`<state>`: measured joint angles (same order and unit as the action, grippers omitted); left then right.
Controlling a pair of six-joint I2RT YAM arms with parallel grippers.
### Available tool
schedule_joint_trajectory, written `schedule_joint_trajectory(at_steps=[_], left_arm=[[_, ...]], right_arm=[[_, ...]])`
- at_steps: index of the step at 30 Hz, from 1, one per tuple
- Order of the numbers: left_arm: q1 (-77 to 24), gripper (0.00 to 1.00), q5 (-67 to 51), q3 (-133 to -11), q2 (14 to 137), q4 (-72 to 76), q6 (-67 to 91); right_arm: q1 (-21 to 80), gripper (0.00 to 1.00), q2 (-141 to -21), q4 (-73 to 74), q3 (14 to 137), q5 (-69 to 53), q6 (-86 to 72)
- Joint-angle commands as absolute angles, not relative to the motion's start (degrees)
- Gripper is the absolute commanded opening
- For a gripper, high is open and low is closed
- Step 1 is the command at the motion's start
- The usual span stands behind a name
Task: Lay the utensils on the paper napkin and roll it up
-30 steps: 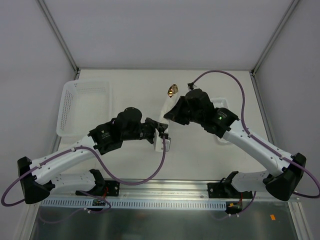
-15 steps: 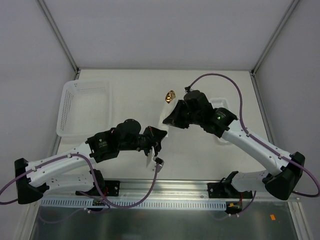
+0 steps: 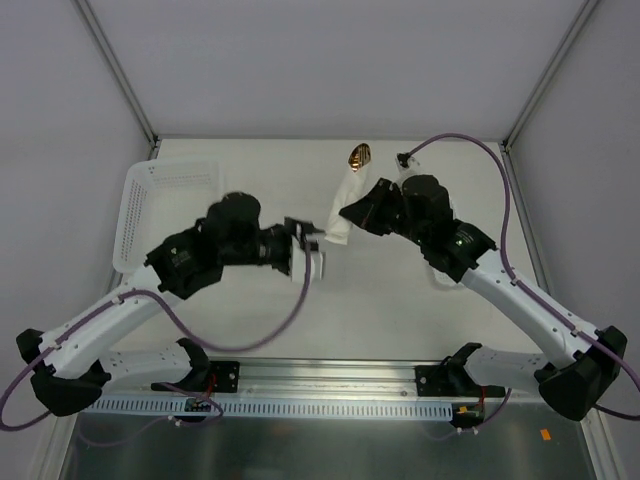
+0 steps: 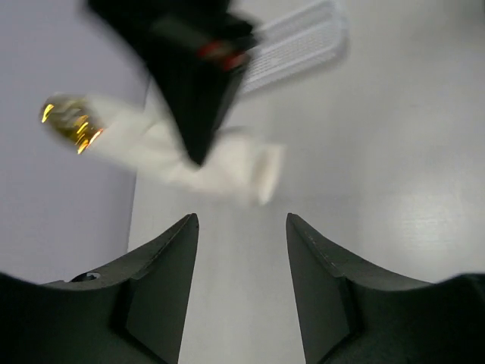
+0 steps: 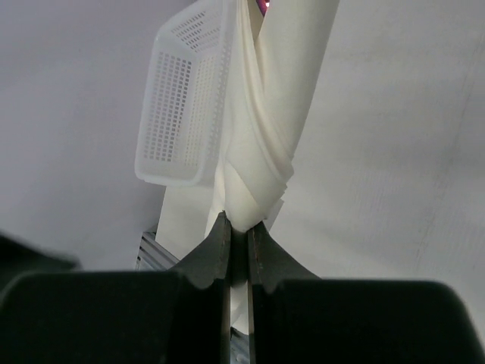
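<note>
The rolled paper napkin (image 3: pixel 343 205) is held up above mid-surface (image 3: pixel 270 165), its long axis running near to far, with the spoon (image 3: pixel 357 156) poking its gold bowl out of the far end. The right claw (image 5: pixel 239 225) pinches the roll's near end and is the farther arm. The left claw (image 4: pixel 242 221) is spread and empty, just left of the roll.

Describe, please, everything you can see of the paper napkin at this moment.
The paper napkin is white, thin and soft-looking, rolled into a loose tube whose overlapping folds show in the right wrist view. It points away from the arms, slightly slanted, held up above the middle of the table. The gold bowl of the spoon sticks out of its far end; no fork shows. The right gripper is shut on it. The left gripper is open just short of its near end, not touching.
</note>
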<state>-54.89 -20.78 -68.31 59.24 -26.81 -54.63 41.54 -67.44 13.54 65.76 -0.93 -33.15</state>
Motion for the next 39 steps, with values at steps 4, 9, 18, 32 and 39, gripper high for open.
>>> schedule_joint_trajectory(at_steps=[4, 9, 18, 32, 39], left_arm=[[-25.95, 0.55, -44.80, -83.31, 68.71, -26.37, -4.34], [-20.66, 0.58, -56.06, -86.75, 74.87, -24.09, 14.21], [-20.39, 0.65, -62.03, -73.31, 72.16, 3.03, 34.27], [-23.81, 0.68, -61.70, -64.87, 70.84, 19.16, 44.12], [-24.96, 0.56, -59.94, -64.25, 71.72, 18.37, 43.68]], right_arm=[[38.06, 0.00, -62.14, -4.03, 61.53, -10.63, -23.65], [37.79, 0.00, -62.66, -11.94, 61.70, -20.73, -21.71], [37.88, 0.00, -63.98, -15.29, 64.25, -21.89, -21.97], [38.67, 0.00, -67.50, -21.62, 64.69, -21.71, -26.01], [39.37, 0.00, -68.20, -23.11, 65.21, -21.62, -27.16]])
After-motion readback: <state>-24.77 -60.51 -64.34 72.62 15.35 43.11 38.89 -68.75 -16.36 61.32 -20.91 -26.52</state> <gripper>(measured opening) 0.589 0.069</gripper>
